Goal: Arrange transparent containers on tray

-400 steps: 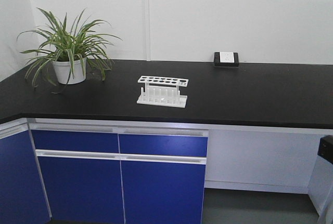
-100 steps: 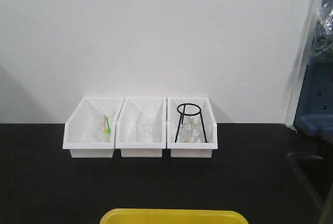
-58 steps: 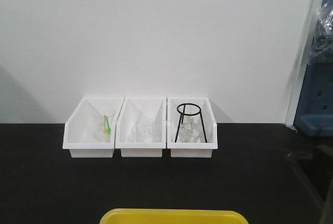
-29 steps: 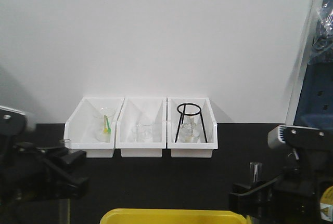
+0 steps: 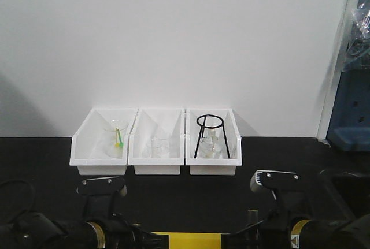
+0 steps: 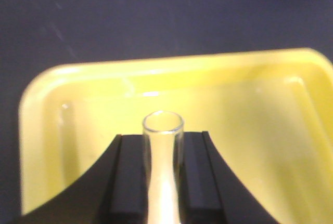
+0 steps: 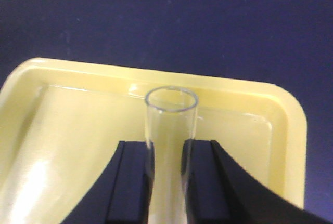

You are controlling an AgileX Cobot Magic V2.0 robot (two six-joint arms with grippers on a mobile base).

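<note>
Slim clear glass test tubes, one per gripper, held over bright yellow plastic tray (image 6: 67, 130) with rounded corners and raised rim. Compared with half a second earlier: both arms lowered to bottom edge of front view, now masking most of tray; only narrow yellow strip (image 5: 193, 238) visible between them. Bins unchanged.

Left gripper (image 6: 162, 174): black fingers (image 6: 130, 177) clamped on either side of left test tube (image 6: 163, 151), round rim foremost, above tray floor. Right gripper (image 7: 167, 180): black fingers (image 7: 132, 182) likewise clamped on right test tube (image 7: 170, 130), open rim near far wall of tray. Contact between tubes and tray floor not determinable.

Tray floor glossy, otherwise bare in both wrist views.

Black matte countertop (image 5: 277, 156) against plain white wall (image 5: 173, 35). Three white plastic bins (image 5: 156, 142) side by side at wall: clear glass beakers (image 5: 115, 136) in left and middle, black wire tripod stand (image 5: 211, 136) over glassware in right. Blue object (image 5: 350, 110) at right margin.
</note>
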